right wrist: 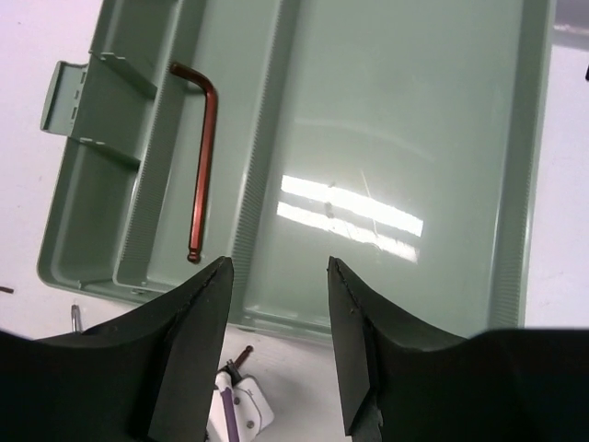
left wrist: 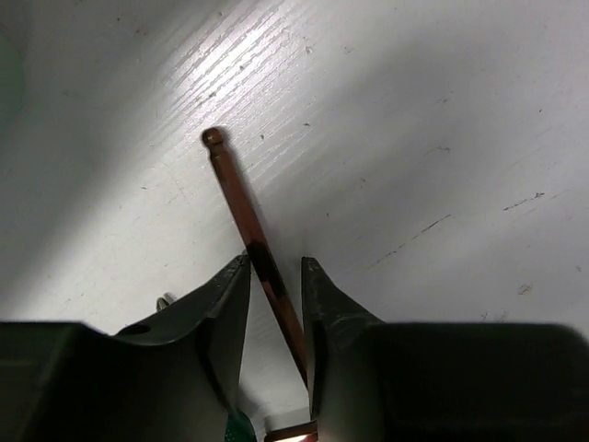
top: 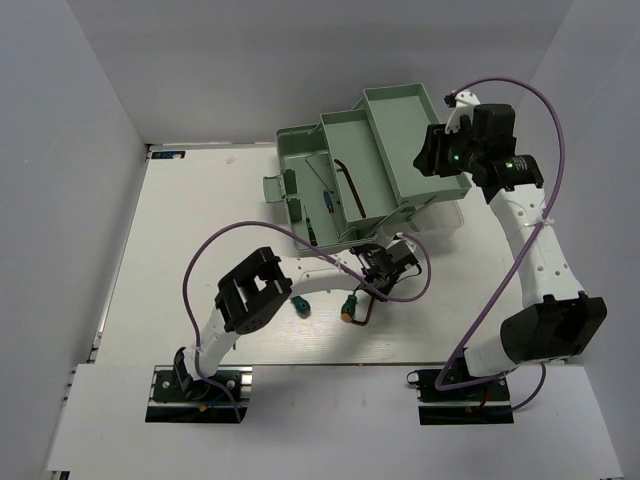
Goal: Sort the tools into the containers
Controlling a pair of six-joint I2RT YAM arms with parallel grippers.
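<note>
The pale green toolbox point(top: 300, 170) stands open at the back, with two trays point(top: 400, 125) swung out to the right. One reddish-dark hex key point(right wrist: 204, 157) lies in the middle tray. Thin blue-handled point(top: 327, 203) and dark green-handled point(top: 312, 232) screwdrivers lie in the base. Two stubby green screwdrivers point(top: 301, 305) point(top: 348, 306) lie on the table. My left gripper point(left wrist: 276, 262) is low over the table, its jaws narrowly apart on either side of a second hex key point(left wrist: 241, 198) that lies flat. My right gripper point(right wrist: 276, 267) hovers open and empty over the trays. A third hex key is out of view.
A clear container stands at the toolbox's right side, just behind my left wrist. White walls close in the table on the left, back and right. A purple cable point(top: 200, 260) loops over the left arm.
</note>
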